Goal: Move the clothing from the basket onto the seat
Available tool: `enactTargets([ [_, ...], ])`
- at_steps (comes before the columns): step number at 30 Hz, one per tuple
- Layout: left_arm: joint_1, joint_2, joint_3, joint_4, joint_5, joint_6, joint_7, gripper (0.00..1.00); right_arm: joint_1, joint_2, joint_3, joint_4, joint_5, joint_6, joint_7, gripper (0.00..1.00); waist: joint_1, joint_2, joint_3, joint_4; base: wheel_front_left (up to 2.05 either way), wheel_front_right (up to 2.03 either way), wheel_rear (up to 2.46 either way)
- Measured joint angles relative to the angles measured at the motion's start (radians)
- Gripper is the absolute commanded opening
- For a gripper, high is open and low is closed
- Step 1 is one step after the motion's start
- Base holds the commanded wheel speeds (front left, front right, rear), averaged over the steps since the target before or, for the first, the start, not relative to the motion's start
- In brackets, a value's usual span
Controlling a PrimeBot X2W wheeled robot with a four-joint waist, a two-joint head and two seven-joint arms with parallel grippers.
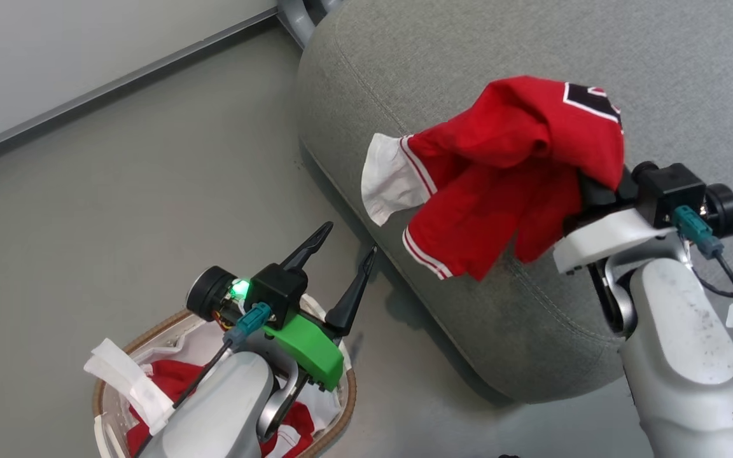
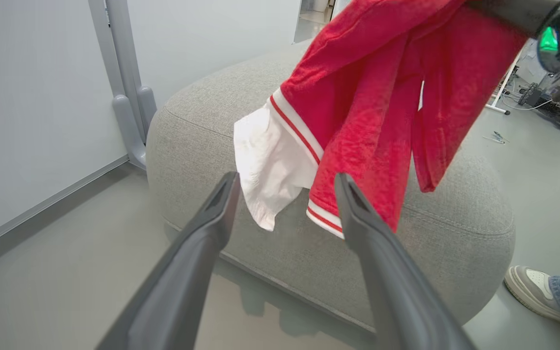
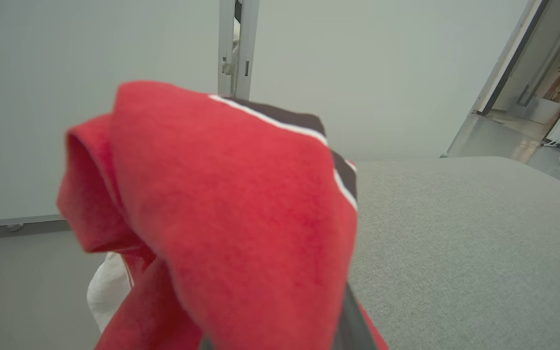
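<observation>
Floor: the smooth grey floor (image 1: 118,222) lies bare between the basket and the seat, giving either arm open room to swing across.
Seat: the large grey woven-fabric cushion with rounded corners (image 1: 468,51) has a broad bare top stretching away beyond the held garment. Its near edge curves down steeply to the floor.
Held garment: a red soft sports garment with a white panel and thin white stripes (image 1: 519,165) hangs in the air over the seat's near rounded edge, draped over the right claw. I can't tell whether its lower hem brushes the cushion.
Basket: the small oval white plastic basket with a brown woven rim (image 1: 349,397) stands on the floor, just beside the seat's corner.
Clothing left: more red clothing (image 1: 172,375) lies inside the basket, beside the plain white liner cloth (image 1: 125,375).
Left claw: the left claw (image 1: 351,236) hovers above the basket, released, jaws spread wide and empty.
Right claw: the right claw (image 1: 592,191) is clenched on the held garment, its fingers buried in the folds.
Shoe: a person's grey shoe (image 2: 528,287) stands on the floor at the seat's near right corner.
Risk: if let go here, the garment would likely slide off the curved edge onto the floor, so it wants carrying further in. The folds wrapped over the fingers may also cling once the claw opens.
</observation>
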State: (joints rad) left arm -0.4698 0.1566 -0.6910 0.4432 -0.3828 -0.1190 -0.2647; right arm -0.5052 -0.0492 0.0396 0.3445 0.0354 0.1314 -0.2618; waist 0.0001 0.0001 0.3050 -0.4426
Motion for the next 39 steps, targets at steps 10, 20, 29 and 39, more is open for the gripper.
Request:
enactTargets([
  [10,-0.049,-0.012,-0.025,-0.005,0.018,-0.005,0.000,1.00,-0.254,-0.086,-0.203,0.025,-0.031,0.000,0.000,0.00,0.0000,0.0000,0.044,0.112,0.00,0.00,0.00],
  [20,-0.118,-0.019,-0.054,-0.040,0.059,-0.008,0.000,1.00,-0.549,-0.305,-0.303,0.143,-0.063,0.000,0.000,0.00,0.0000,0.0000,0.141,0.237,0.00,0.00,0.00],
  [29,-0.174,-0.027,-0.062,-0.057,0.074,-0.009,0.000,1.00,-0.586,-0.352,-0.403,0.290,-0.099,0.000,-0.002,0.00,0.0000,0.0000,0.267,0.330,0.00,0.00,0.00],
  [39,-0.176,-0.018,-0.033,-0.055,0.075,-0.009,0.000,1.00,-0.489,-0.303,-0.460,0.446,-0.122,0.000,-0.002,0.20,0.0000,0.0000,0.357,0.389,0.00,0.00,0.00],
])
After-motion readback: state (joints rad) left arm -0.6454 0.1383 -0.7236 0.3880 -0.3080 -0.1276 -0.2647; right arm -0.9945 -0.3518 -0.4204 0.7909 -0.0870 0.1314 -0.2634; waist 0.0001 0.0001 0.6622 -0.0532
